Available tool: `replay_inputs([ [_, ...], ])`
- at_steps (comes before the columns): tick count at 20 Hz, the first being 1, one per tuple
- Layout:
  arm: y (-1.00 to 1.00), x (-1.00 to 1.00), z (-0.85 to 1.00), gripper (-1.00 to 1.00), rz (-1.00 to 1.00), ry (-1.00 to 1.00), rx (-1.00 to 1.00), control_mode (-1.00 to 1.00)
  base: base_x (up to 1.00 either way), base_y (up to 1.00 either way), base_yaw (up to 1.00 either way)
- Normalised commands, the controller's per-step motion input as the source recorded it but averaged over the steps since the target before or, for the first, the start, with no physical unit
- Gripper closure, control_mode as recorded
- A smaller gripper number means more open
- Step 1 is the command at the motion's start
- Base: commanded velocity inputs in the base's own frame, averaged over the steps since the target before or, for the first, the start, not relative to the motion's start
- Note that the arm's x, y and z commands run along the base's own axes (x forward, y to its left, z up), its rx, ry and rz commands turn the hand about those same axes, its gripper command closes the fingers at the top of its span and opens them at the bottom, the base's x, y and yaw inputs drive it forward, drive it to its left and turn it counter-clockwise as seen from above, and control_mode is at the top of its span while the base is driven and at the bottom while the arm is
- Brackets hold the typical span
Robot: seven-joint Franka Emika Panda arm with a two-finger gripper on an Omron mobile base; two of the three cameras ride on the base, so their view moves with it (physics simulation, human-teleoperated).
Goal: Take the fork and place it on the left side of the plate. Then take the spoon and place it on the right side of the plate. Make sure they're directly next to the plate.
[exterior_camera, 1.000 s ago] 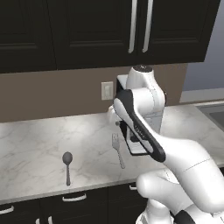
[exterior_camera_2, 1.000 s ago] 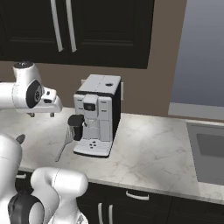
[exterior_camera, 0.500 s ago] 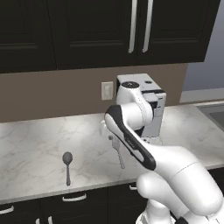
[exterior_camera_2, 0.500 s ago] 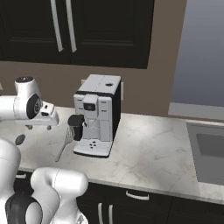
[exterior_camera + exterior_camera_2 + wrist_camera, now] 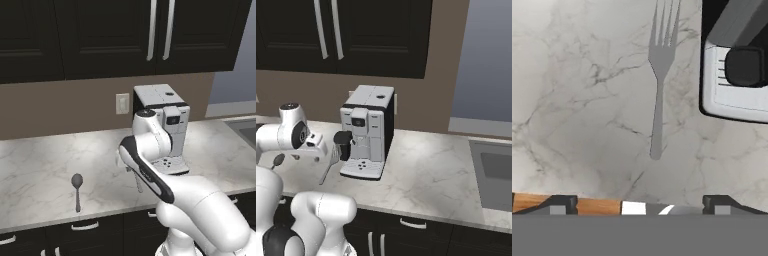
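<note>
The fork [image 5: 659, 75] lies flat on the marble counter with its tines toward the top of the hand view. It lies ahead of my gripper [image 5: 641, 204], whose fingertips [image 5: 560, 202] stand wide apart and open with nothing between them. From the right base view, the hand hovers above the counter just left of the fork [image 5: 330, 162]. My arm hides most of the fork [image 5: 138, 185] in the left base view. The spoon [image 5: 76, 183] rests further left near the counter's front edge, bowl toward the wall, and also appears as the spoon [image 5: 277, 160]. The plate is out of view.
A white and black coffee machine [image 5: 161, 127] stands on the counter right beside the fork, with its drip tray [image 5: 735, 95] close to the tines. A sink [image 5: 496, 177] is set in the counter far right. Dark cabinets hang above.
The arm has folded down and the hand has sunk toward the counter over the fork. The coffee machine now shows in the left base view. Fork and spoon have not moved.
</note>
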Motion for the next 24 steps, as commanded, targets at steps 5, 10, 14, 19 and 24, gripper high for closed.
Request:
replay_inputs([
  [5,-0.15,0.02,-0.38,-1.0,-0.04,0.0,-0.01,-1.0,0.0,0.0,0.0],
  [10,0.0,0.13,-0.35,-1.0,0.0,0.01,-0.04,-1.0,0.0,0.0,0.0],
  [14,0.0,0.13,-0.33,-1.0,0.0,0.0,-0.05,-1.0,0.0,0.0,0.0],
  [19,0.0,0.2,-0.25,-1.0,0.0,0.0,-0.05,-1.0,0.0,0.0,0.0],
  [24,0.02,0.28,-0.17,-1.0,0.0,0.01,-0.01,-1.0,0.0,0.0,0.0],
])
